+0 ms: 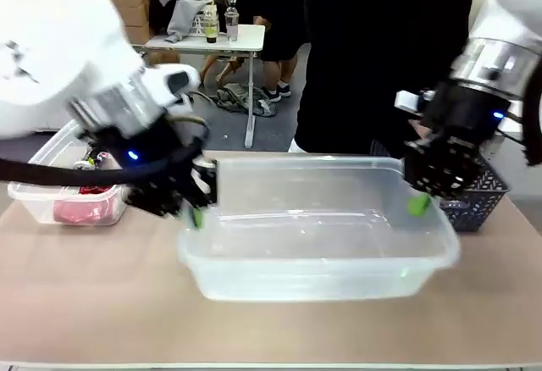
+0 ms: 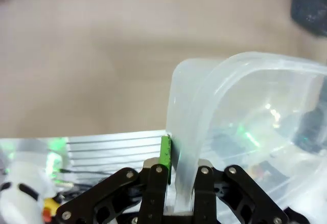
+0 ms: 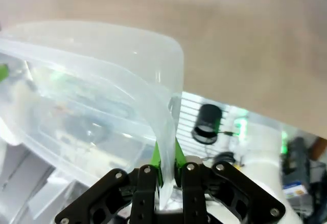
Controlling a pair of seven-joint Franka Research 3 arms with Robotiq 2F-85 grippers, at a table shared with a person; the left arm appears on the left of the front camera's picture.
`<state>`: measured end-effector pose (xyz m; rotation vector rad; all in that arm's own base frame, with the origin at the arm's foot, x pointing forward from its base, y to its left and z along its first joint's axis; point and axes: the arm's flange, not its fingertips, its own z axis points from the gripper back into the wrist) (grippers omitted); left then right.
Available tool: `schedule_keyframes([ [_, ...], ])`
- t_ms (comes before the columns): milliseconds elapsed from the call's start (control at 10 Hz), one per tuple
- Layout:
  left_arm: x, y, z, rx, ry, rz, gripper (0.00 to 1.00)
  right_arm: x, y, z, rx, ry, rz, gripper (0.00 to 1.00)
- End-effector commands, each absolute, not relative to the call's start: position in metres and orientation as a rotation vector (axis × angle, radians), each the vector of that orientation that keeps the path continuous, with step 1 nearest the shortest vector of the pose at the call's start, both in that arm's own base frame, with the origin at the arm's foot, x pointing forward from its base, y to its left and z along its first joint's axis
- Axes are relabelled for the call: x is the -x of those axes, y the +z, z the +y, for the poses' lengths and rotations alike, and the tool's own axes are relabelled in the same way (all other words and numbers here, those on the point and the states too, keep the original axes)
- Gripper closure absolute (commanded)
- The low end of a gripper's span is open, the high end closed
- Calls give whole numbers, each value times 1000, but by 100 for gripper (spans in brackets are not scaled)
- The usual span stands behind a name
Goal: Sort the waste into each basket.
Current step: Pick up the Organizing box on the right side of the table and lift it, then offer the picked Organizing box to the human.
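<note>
A large clear basket (image 1: 313, 252) is held up over the middle of the table with nothing inside it. My left gripper (image 1: 196, 210) is shut on the rim of its left end, and in the left wrist view the jaws (image 2: 181, 165) pinch the thin clear wall (image 2: 245, 91). At the right end my right gripper (image 1: 417, 204) is shut on the rim, which the right wrist view shows clamped between the green pads (image 3: 166, 162) below the basket's rounded corner (image 3: 102, 55). A second clear basket (image 1: 34, 193) at the far left holds a shiny red packet and a pink item.
A dark grey lattice basket (image 1: 478, 197) stands behind my right gripper at the table's right edge. A person in black (image 1: 381, 49) stands close at the far side. Bare tabletop runs along the front edge.
</note>
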<state>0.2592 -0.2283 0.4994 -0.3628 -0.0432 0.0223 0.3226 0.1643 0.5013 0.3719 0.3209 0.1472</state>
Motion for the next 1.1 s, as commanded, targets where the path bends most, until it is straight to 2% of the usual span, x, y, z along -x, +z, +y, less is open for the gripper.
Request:
schedule_keyframes([
  [0, -318, 502, -185, 345, 22, -38, 100, -340, 506, 178, -429, 66, 363, 100],
  [100, -342, 500, -182, 375, -30, -8, 100, -350, 508, 182, -441, 2, 293, 100],
  [200, -356, 491, -185, 394, -42, 25, 100, -337, 497, 181, -408, 113, 347, 100],
  [300, -308, 504, -186, 387, 13, -37, 100, -337, 497, 181, -408, 113, 347, 100],
  [1000, -308, 504, -186, 387, 13, -37, 100, -337, 497, 181, -408, 113, 347, 100],
])
